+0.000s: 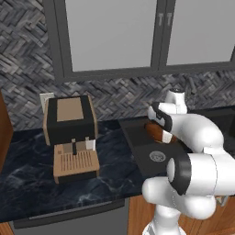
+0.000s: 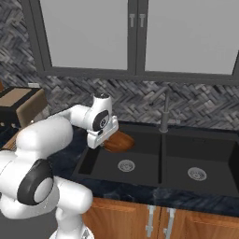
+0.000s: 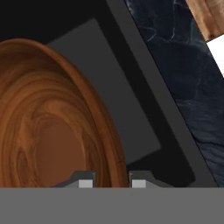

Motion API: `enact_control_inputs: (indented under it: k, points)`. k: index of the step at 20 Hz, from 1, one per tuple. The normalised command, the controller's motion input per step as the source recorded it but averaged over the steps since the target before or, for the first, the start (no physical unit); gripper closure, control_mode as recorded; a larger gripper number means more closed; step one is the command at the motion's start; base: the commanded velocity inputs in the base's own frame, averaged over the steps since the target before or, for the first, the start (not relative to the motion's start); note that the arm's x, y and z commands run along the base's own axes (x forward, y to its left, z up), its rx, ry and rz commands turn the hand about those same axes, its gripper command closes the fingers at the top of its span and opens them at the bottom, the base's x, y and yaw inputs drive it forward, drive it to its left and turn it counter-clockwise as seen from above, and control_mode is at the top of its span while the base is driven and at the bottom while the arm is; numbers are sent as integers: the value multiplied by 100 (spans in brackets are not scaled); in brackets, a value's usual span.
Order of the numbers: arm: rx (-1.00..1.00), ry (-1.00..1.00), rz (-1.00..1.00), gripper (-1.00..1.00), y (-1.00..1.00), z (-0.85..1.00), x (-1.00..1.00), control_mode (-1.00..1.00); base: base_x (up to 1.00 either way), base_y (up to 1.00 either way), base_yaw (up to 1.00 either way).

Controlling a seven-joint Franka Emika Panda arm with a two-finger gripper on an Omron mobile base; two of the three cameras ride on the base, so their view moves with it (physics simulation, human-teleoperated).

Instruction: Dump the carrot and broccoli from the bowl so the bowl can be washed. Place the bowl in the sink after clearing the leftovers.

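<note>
My gripper (image 3: 112, 183) is shut on the rim of the reddish-brown wooden bowl (image 3: 48, 127), with the rim running between the two fingertips. In the right base view the gripper (image 2: 103, 139) holds the bowl (image 2: 119, 141) tilted over the back left corner of the black sink (image 2: 105, 170). The left base view has the bowl (image 1: 153, 131) partly hidden behind my arm, above the sink (image 1: 137, 149). The part of the bowl's inside that shows holds nothing. The carrot and the broccoli are out of view.
A dark curved faucet (image 2: 164, 112) rises behind the divider between the sink's two basins; the right basin (image 2: 200, 156) lies beyond it. A brown and black coffee machine (image 1: 71, 133) stands on the black marbled counter (image 1: 27, 170) left of the sink.
</note>
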Motion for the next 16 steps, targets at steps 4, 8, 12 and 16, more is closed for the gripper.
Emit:
enact_control_inputs:
  k: [4, 8, 12, 16]
  points:
    - [0, 4, -6, 100, -7, -49, 19, -100, 0, 0, 0]
    - [0, 4, -6, 100, -9, -57, 22, -100, 0, 0, 0]
    - [0, 2, -6, 100, -9, -36, 24, -100, 0, 0, 0]
    - [-3, 0, -3, 100, -4, -51, 2, -100, 0, 0, 0]
